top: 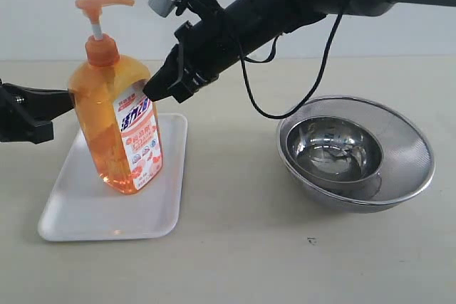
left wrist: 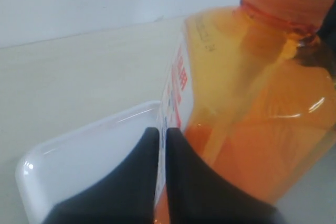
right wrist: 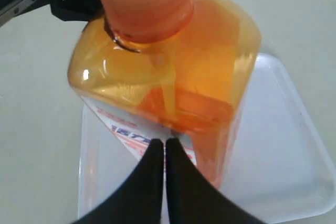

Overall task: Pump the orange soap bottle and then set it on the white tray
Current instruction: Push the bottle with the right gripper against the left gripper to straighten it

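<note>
The orange soap bottle stands upright on the white tray, its pump head raised on the white stem. My right gripper reaches across from the right; it is shut, with its tip at the bottle's shoulder just above the label. My left gripper comes in from the left, also shut, its tip against the bottle's other side. In the left wrist view the closed fingertips sit beside the bottle over the tray. The right wrist view shows its gripper next to the label of the bottle, above the tray.
At the right a steel mesh bowl holds a smaller steel bowl inside it. A black cable hangs from the right arm down towards the bowls. The tabletop is beige, with a pale wall behind.
</note>
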